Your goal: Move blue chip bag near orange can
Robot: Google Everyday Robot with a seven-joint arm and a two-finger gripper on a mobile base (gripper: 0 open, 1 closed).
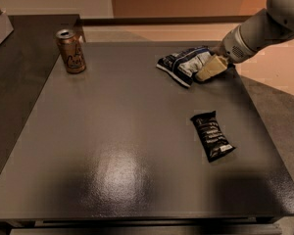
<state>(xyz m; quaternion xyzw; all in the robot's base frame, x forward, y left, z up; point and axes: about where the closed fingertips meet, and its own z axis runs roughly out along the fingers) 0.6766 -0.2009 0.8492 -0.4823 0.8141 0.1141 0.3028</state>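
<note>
The blue chip bag [183, 63] is a crinkly dark navy packet with white label panels, lying on the far right part of the dark table [127, 131]. My gripper [207, 71] comes in from the upper right on a white arm, and its cream-coloured tip rests on the bag's right end. The orange can [71, 51] stands upright at the table's far left corner, well apart from the bag.
A smaller narrow black packet with white text [211, 135] lies at the right, nearer the front. A lower dark surface [19, 72] adjoins the table on the left. The table's right edge lies just beyond the gripper.
</note>
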